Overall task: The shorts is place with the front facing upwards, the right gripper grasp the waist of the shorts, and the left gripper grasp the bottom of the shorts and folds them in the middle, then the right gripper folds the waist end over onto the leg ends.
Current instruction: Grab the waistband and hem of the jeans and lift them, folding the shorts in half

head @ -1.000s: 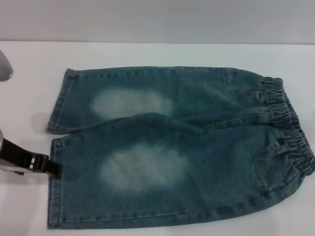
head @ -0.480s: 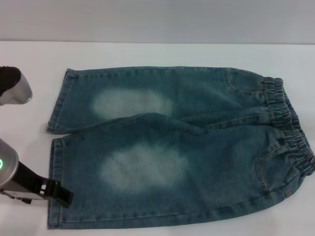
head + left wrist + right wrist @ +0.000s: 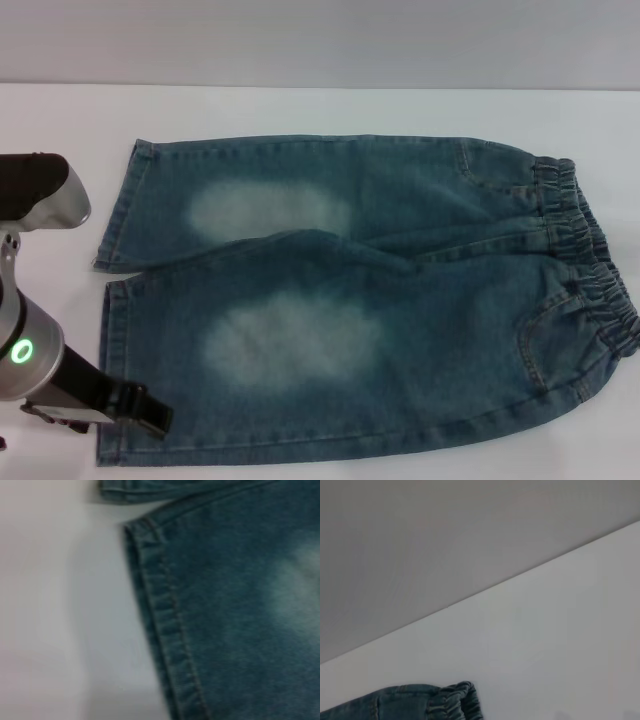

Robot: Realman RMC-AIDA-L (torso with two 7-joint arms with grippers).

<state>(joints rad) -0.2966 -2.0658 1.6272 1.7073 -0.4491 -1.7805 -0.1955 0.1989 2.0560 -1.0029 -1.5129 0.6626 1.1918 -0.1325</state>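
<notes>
The blue denim shorts [image 3: 400,300] lie flat and front up on the white table [image 3: 60,120]. The gathered waist [image 3: 600,290] is at the right. The bottom of the shorts is at the left: the near leg's hem [image 3: 112,370] and the far leg's hem [image 3: 120,205]. My left gripper [image 3: 145,412] is at the near left corner, its black tip lying over the near leg's hem. The left wrist view shows that stitched hem [image 3: 160,615] close up on the table. In the right wrist view one corner of the waistband [image 3: 455,700] shows. The right gripper is out of view.
The white table [image 3: 545,630] runs back to a grey wall [image 3: 320,40]. My left arm's silver and black links [image 3: 40,195] stand at the left, beside the leg ends.
My left arm has moved toward the near edge and rightward. Its tip went from beside the near leg's hem to over its near corner. The shorts have not moved.
</notes>
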